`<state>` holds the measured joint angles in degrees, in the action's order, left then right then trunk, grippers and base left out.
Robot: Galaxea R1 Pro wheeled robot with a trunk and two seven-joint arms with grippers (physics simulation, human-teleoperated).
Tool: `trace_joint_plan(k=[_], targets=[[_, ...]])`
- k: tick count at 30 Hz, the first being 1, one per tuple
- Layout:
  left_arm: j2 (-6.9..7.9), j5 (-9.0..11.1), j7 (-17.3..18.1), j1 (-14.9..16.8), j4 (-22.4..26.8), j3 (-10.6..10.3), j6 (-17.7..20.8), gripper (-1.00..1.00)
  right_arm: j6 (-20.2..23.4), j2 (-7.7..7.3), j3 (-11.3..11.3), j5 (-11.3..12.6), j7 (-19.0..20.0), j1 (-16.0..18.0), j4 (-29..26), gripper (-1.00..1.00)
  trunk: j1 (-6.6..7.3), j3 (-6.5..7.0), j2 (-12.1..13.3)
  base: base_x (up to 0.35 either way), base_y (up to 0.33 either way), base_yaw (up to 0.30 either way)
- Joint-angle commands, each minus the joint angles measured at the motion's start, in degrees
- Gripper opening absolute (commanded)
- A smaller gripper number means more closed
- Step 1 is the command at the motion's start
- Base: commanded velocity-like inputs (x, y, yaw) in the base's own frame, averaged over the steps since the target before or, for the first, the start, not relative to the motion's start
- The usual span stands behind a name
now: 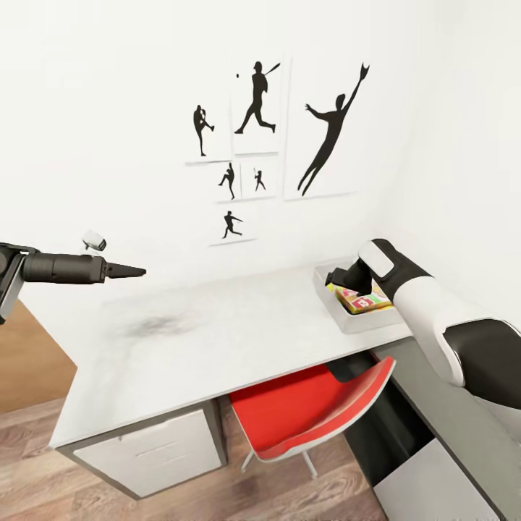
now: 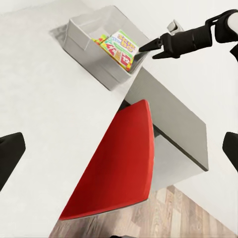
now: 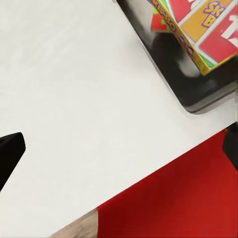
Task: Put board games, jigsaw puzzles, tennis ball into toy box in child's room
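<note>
- Head view: the left arm is seen stretched out level from 9 o'clock, its left gripper [image 1: 134, 271] pointing toward 3 o'clock above the table [image 1: 217, 340]; the fingers appear drawn to 1 narrow tip from this side, though the gap cannot be judged here.
- Head view: the right arm is seen entering from 4 o'clock, bent so that its right gripper [image 1: 337, 277] hangs over the far left part of the toy box [image 1: 347, 318]; its jaws are hidden by the wrist.
- Head view: the toy box is set at the table's 3 o'clock end, and 1 board game [image 1: 362, 299] with a yellow, red and green cover is lying tilted inside it, just at 4 o'clock of the right gripper.
- Head view: a red chair [image 1: 318, 412] is tucked under the table edge, and silhouette prints [image 1: 260, 137] are hung on the wall.
- Left wrist view: the left fingers [image 2: 10, 156] are shown spread wide at both edges, with nothing between them.
- Left wrist view: the toy box [image 2: 94, 54] is seen at 12 o'clock, well apart, the board game [image 2: 119, 48] leaning inside it; the right gripper [image 2: 148, 47] is held just beside the game, its tips spread apart.
- Right wrist view: the right fingers [image 3: 10, 151] are shown at both edges, with nothing held.
- Right wrist view: the board game [image 3: 203, 29] is seen at 1 o'clock in the dark toy box [image 3: 198, 94], apart from the fingers, with the chair [image 3: 188, 198] below.
</note>
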<state>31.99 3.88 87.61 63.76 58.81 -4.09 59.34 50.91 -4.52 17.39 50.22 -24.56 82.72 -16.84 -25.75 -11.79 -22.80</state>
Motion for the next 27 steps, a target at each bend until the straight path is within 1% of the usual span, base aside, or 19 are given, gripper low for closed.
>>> trace_joint_plan(k=[1, 12, 27], targets=[[0.09, 0.3, 0.0, 0.1, 0.0, -0.2, 0.6, 1.0, 0.2, -0.02, 0.4, 0.6, -0.4, 0.1, -0.1, 1.0, -0.03, -0.03, -0.1, -0.049, 0.038, -0.062], [0.17, 0.3, 0.0, 0.1, 0.0, -0.2, 0.6, 1.0, 0.2, -0.05, 0.3, 0.7, -0.4, 0.0, -2.4, 1.0, -0.03, 0.97, -0.1, -0.009, 0.007, -0.064], [0.18, 0.3, 0.1, 0.1, 0.0, -0.1, 0.6, 1.0, 0.2, -0.05, 0.3, 0.7, -0.4, 0.0, -2.7, 1.0, -0.03, 2.37, -0.1, -0.015, 0.003, -0.065]])
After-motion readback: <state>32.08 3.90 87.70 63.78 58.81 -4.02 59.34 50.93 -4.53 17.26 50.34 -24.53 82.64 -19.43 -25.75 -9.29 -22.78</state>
